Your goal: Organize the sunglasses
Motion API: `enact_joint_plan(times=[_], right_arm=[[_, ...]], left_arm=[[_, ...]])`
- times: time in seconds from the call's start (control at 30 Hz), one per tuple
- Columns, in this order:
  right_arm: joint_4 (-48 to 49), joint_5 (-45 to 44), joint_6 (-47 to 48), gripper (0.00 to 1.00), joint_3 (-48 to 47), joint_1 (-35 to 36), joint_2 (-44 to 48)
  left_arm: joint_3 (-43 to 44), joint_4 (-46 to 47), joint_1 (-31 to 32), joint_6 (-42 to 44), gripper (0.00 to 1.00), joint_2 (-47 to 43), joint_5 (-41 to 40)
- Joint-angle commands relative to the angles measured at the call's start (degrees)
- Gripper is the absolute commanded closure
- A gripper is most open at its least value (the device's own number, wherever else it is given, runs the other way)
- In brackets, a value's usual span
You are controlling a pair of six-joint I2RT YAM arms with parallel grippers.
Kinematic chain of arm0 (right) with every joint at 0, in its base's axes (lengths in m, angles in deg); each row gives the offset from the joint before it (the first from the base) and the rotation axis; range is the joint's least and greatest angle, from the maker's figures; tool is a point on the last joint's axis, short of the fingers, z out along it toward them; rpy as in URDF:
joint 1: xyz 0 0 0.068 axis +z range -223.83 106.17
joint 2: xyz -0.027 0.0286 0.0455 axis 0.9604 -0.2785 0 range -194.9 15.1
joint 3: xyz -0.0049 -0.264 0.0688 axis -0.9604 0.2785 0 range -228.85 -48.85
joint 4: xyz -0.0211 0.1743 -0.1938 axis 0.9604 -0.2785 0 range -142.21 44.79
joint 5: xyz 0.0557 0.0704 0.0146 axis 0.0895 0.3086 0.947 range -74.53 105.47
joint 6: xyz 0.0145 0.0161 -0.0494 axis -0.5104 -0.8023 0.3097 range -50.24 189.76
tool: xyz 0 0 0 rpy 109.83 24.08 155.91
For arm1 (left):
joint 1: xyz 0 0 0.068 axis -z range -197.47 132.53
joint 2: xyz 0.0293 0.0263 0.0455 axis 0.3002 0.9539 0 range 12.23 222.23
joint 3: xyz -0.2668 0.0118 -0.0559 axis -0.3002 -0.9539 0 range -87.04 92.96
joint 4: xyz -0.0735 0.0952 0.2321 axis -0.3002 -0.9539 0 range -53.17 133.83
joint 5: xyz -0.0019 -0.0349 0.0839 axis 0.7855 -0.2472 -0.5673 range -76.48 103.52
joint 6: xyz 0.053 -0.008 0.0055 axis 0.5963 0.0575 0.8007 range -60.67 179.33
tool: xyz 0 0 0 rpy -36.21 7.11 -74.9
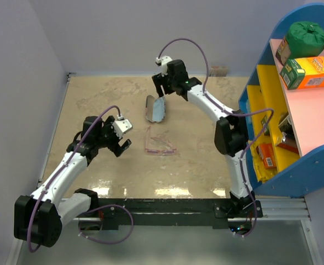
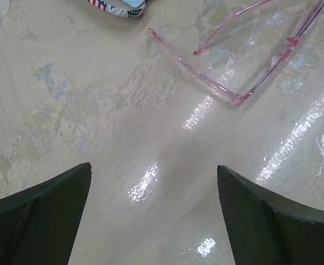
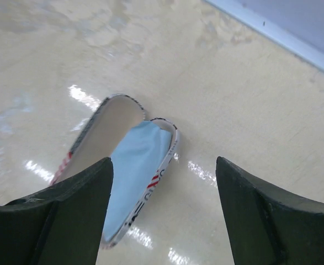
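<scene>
Mid-frame, left gripper [image 1: 119,144] near translucent pink thin-framed sunglasses [image 1: 159,143], right gripper [image 1: 163,91] over open flag-print oblong case [image 1: 155,109], both jaws wide, empty.

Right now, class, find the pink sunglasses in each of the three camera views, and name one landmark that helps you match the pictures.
Top external: the sunglasses lie mid-table, just nearer the arm bases than the open flag-print case.
Left wrist: the sunglasses sit in the upper right.
Right wrist: not in it.
Shared landmark: the case, at the top edge of the left wrist view and centre-left in the right wrist view.
</scene>
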Motion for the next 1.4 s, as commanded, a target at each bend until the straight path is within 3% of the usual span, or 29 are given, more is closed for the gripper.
enact_joint_plan(times=[0.0,0.23,0.43,0.73,1.17,1.37], right_arm=[[-2.53,11.15,7.90,0.23,5.03,0.32,12.53],[-6.32,24.87,24.00,0.24,30.49,1.02,28.70],[-12.12,29.19,32.71,0.28,40.45,6.37,33.28],[-12.91,29.20,34.38,0.30,42.84,12.18,29.52],[-7.38,20.95,31.83,0.30,42.23,15.18,21.34],[-7.64,21.03,32.54,0.39,42.14,15.70,20.72]], left_arm=[[-0.26,1.90,-0.91,-0.86,0.00,-1.28,1.10],[-0.26,2.33,-1.17,-1.12,0.00,-1.11,1.02],[0.18,1.99,-4.60,-2.00,0.00,-1.72,4.69],[0.45,1.19,-7.24,-1.30,0.00,-1.46,7.69],[0.19,1.54,-8.20,-1.12,0.00,-0.67,8.40],[0.01,1.55,-8.21,-0.77,0.00,0.12,8.49]])
